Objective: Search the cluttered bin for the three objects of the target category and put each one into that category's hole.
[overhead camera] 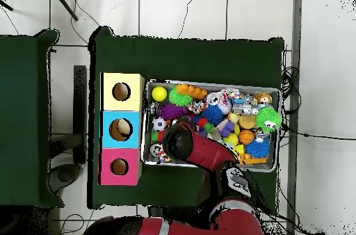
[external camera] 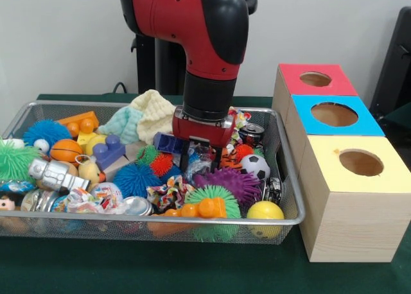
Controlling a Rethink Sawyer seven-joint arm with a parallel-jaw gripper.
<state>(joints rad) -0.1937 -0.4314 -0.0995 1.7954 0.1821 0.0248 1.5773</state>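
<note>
Green cloth (external camera: 128,271) is seen covering the table nearest the front camera; a plain pale wall stands behind, and a tiled floor with loose cables is shown from overhead. On the cloth the wire-mesh basket (external camera: 148,224) is set, touching or just beside a row of three wooden boxes: the yellow-topped box (external camera: 357,198) nearest, the blue-topped box (external camera: 335,117) in the middle, the red-topped box (external camera: 314,81) farthest. Each top bears one round hole. From overhead, a pale object is made out inside the blue box's hole; what it is cannot be told.

The basket is filled with toys: a yellow ball (external camera: 264,210) at the near corner beside the boxes, a small soccer ball (external camera: 255,166), a purple spiky ball (external camera: 232,182), a blue spiky ball (external camera: 46,131), a mini basketball (external camera: 65,150) and a knitted cloth (external camera: 145,116) at the far rim. Several lower items are hidden under others.

The gripper (external camera: 205,158) is lowered among the toys at the basket's middle. Its dark fingers (external camera: 192,154) are partly buried; they are spread, but whether they are pinching anything cannot be told. From overhead the gripper is covered by the red arm (overhead camera: 198,150).
</note>
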